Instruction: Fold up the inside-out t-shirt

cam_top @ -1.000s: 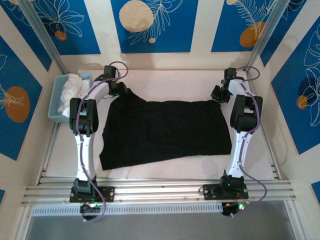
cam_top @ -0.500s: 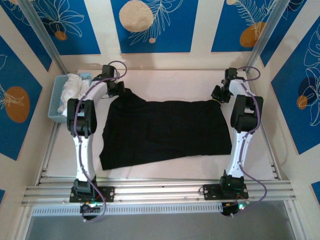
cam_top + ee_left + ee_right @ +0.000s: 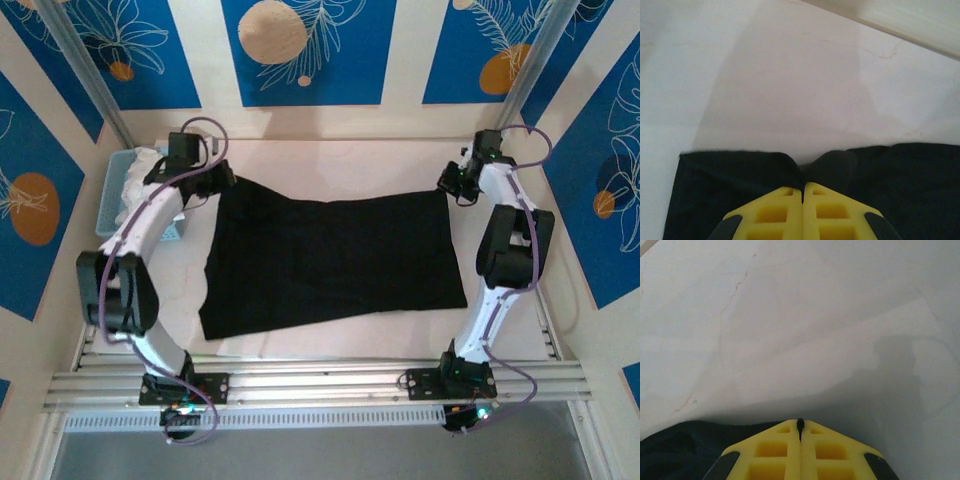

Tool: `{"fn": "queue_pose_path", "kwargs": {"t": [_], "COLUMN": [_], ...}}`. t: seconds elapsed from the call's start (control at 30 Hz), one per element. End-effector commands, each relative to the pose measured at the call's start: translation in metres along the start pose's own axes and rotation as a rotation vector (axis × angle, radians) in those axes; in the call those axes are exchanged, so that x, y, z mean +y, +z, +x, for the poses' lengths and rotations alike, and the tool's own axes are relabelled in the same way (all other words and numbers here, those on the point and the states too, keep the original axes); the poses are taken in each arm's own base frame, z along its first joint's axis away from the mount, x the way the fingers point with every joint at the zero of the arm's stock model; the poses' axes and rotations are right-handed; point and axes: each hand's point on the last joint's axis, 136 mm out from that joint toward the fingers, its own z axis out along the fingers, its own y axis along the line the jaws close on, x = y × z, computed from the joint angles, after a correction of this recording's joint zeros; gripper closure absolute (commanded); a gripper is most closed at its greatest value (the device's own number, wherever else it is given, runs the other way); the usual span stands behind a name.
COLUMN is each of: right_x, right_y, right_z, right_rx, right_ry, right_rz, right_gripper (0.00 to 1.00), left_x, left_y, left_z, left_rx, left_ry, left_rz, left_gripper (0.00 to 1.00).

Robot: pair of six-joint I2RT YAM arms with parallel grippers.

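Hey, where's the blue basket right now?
In the top view, the blue basket sits at the table's far-left corner, holding white cloth, just left of the left gripper and the black t-shirt.

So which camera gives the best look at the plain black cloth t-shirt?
The top external view: the whole black t-shirt is spread out, its far edge lifted off the table by both grippers. The left wrist view shows one edge strip; the right wrist view, a small dark corner.
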Motion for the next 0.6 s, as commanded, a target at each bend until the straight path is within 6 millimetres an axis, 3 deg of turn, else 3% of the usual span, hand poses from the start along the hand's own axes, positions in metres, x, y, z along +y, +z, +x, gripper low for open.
{"fn": "queue_pose_path", "kwargs": {"t": [0.0,0.17,0.57], "right_x": [-0.002,-0.016,-0.032], "right_y": [-0.017,-0.03,-0.051], "right_z": [0.003,0.019,0.058], "right_rx": [-0.028,-0.016,0.029], "right_ry": [0.002,0.017,0.055], "right_rz": [-0.015,0.037,0.083], "right_gripper": [1.0,1.0,1.0], "left_x": [0.009,0.014,0.0], "left_y": [-0.031,-0.064,-0.101], "left_z": [0.019,0.057,0.125], "left_rx": [-0.001,0.009,0.131], "left_ry": [-0.069,-0.127,-0.202], "left_rz": [0.006,0.025,0.145], "left_gripper": [1.0,1.0,1.0]}}
